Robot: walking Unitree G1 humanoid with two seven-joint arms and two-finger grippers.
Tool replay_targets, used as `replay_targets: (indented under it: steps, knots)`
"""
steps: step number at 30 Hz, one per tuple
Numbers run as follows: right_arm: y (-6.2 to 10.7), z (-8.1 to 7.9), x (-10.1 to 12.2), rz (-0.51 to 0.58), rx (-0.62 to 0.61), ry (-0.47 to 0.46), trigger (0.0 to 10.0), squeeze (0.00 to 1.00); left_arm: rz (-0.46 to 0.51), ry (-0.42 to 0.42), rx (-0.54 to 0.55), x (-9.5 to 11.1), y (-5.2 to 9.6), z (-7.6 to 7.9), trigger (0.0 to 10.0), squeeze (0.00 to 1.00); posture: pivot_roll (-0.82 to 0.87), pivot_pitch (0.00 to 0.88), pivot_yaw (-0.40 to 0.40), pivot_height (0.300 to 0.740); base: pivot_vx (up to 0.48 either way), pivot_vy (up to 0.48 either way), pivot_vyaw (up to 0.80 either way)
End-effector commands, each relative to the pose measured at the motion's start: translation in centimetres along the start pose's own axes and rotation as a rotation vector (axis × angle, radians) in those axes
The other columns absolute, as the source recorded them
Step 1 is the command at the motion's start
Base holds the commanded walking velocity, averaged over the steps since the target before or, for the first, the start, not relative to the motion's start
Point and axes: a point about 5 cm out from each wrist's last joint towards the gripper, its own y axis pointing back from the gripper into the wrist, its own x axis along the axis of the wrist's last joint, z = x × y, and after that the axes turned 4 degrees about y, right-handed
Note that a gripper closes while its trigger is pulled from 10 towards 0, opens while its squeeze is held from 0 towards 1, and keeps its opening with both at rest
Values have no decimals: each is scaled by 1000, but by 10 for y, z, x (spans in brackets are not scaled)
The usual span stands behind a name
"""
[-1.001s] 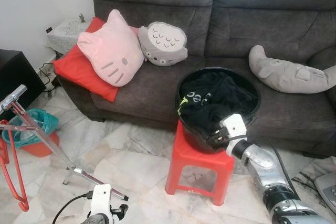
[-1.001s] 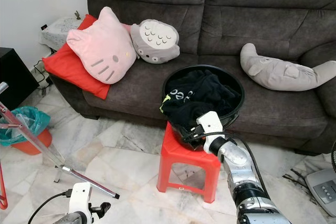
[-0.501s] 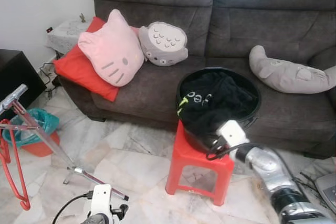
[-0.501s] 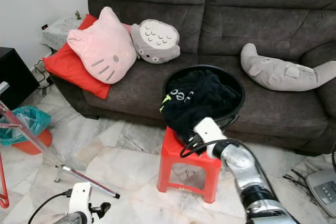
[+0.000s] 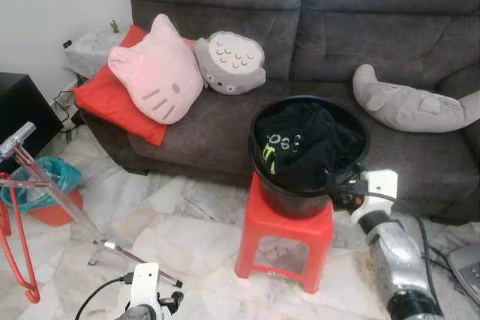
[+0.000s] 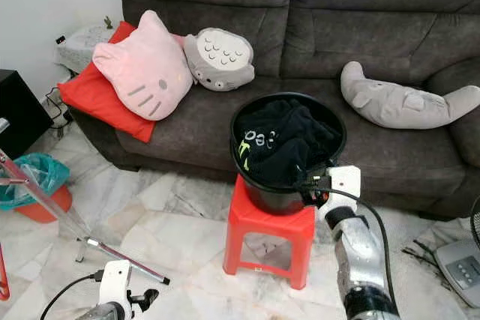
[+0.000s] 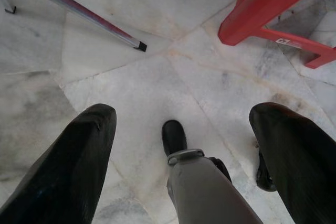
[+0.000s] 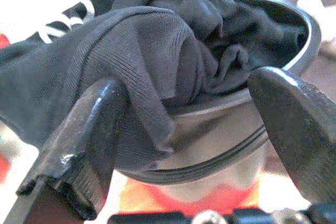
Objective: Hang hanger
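Nearest, the left pincer hangs low over the marble floor, its fingers spread wide and empty, beside a metal rack leg. The right pincer sits at the near rim of the black bucket, its fingers wide apart with dark clothing bulging between them; whether a finger touches the cloth is hard to judge. The bucket stands on a red stool. At the far left edge, a red hanger hangs by the silver rack, with an orange bin behind. Beyond lies the grey sofa, carrying a pink cat cushion, a grey round cushion and a long grey plush.
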Motion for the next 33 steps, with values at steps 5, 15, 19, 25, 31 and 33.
replay_targets:
  steps: [5,15,19,25,31,33]
  knots:
    - [10,-26,-27,-141,143,90,10000,0,-23,-9,1,-3,0,0,10000,0,-120,1,47,740,0,0,0]
    - [21,-35,-36,-247,359,215,10000,0,-23,-24,-8,-4,0,1,10000,0,-127,1,46,740,0,0,0]
    - [22,-20,-41,-281,221,232,10000,0,-25,-26,-7,-4,1,0,10000,0,-128,2,42,740,0,0,0]
    - [27,-9,-44,-220,-28,-112,10000,0,-31,-28,-2,-6,1,-2,10000,0,-125,2,43,740,0,0,0]
    - [34,-12,-59,-263,-103,-190,10000,0,-31,-32,-1,-6,1,-3,10000,0,-125,2,43,740,0,0,0]
    - [32,-11,-61,-251,-147,-310,10000,0,-29,-36,0,-5,1,-3,10000,0,-118,1,46,740,0,0,0]
